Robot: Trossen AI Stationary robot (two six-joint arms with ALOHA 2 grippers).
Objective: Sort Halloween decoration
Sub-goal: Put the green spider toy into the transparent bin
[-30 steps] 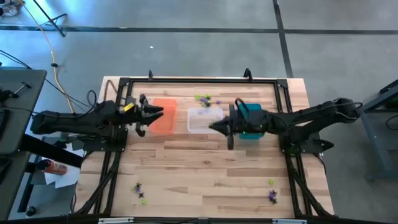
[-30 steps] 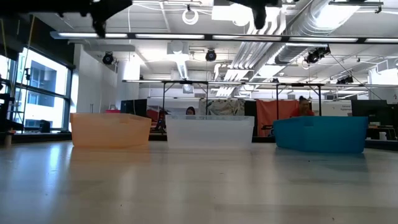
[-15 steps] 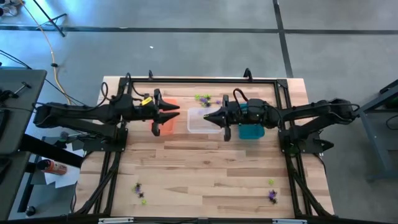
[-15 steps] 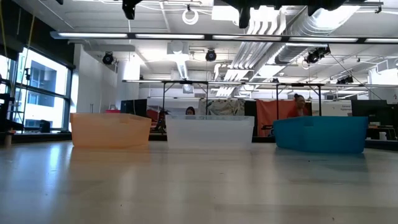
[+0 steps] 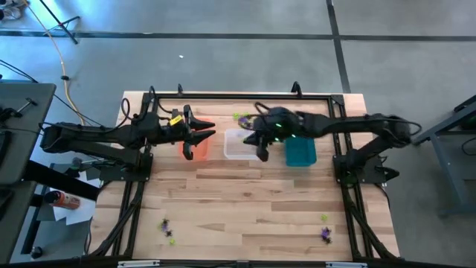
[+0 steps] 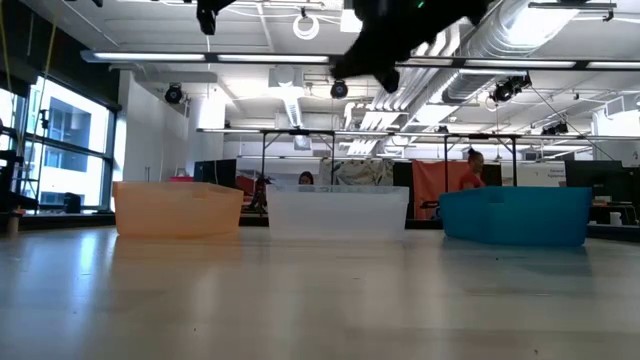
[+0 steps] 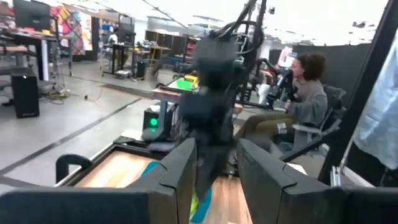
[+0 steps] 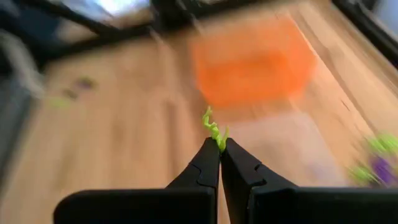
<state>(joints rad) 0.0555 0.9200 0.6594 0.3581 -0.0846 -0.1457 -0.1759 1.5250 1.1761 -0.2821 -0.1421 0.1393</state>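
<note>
Green trinket [image 8: 213,130] pinched, R tool [image 8: 220,149].

Three bins sit in a row at the frame's upper centre: orange bin [image 5: 196,147], clear bin [image 5: 239,145], teal bin [image 5: 300,152]. A seated person [image 7: 303,102] appears at right.

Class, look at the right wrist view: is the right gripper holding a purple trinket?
No. The right gripper is pinched shut on a lime green trinket, which sticks out from between its fingertips.
</note>
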